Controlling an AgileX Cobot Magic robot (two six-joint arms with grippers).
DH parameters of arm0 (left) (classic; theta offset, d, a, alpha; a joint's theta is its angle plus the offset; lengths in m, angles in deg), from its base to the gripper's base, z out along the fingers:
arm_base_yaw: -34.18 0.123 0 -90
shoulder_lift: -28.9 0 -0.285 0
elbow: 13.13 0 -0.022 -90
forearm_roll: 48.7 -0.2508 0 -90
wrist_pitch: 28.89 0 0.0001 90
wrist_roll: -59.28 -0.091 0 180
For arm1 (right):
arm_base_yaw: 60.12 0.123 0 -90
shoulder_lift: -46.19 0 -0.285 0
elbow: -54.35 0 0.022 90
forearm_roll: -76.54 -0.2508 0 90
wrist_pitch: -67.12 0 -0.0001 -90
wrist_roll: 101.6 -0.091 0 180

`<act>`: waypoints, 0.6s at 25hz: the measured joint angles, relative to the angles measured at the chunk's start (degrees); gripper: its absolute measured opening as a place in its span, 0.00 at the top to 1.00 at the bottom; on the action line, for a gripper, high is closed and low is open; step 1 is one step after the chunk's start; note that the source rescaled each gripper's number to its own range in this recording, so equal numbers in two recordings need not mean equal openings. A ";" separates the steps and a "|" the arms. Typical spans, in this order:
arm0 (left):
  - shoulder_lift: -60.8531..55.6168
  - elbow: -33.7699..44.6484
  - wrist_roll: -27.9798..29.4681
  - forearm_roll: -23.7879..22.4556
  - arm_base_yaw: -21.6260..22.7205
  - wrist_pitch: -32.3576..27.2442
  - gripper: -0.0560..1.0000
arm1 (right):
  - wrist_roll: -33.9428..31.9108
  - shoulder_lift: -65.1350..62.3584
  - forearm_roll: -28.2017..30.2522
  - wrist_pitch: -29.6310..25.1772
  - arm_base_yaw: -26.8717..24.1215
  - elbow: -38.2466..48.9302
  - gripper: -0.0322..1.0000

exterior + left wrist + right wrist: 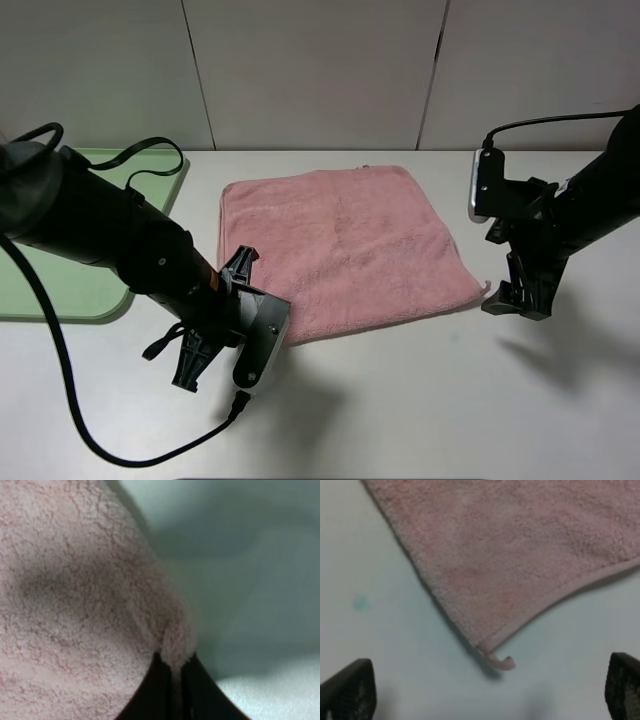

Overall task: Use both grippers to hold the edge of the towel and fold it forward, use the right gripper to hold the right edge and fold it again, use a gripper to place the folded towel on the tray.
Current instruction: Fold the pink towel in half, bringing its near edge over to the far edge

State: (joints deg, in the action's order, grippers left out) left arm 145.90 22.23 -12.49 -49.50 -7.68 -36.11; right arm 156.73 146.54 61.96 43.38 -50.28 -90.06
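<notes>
**K:** Two hands, one towel. Where's the cloth?

**M:** towel (345, 245) lies flat on the tabletop (420, 400), between the hands. Near square, slightly wider across than deep. It sits skewed: the near hem (390, 318) runs from the left hand away and up toward the right hand.

**K:** Left hand state?

**M:** left hand (172, 675) is clamped on the towel's near corner on its own side. Wrist view shows pink pile bunched into a ridge, nipped between the black fingers (152, 695). From the high camera the pinch itself is hidden under the wrist housing.

**K:** Right?

**M:** right hand (515, 298) is wide, holding nothing. It hangs just outside the opposite near corner, apart from the cloth. That corner points straight at it. The loop tag (502, 661) sticks out of the corner tip and lies on the tabletop, roughly centred ahead of the gap.

**K:** Tray?

**M:** tray (60, 290) is behind the left hand, on the side away from the towel. That arm covers much of it.

**K:** Obstructions?

**M:** black cable (100, 440) loops on the tabletop near the left hand. Small teal speck (360, 602) is on the tabletop near the right hand, beside the towel.
</notes>
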 joint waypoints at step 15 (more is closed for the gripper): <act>0.00 0.00 0.05 -0.05 0.00 0.06 0.94 | 1.61 5.76 -1.92 3.90 0.00 -0.02 0.00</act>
State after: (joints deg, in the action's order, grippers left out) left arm 145.90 22.23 -12.44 -49.55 -7.68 -36.05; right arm 158.34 152.29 60.04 47.28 -50.28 -90.08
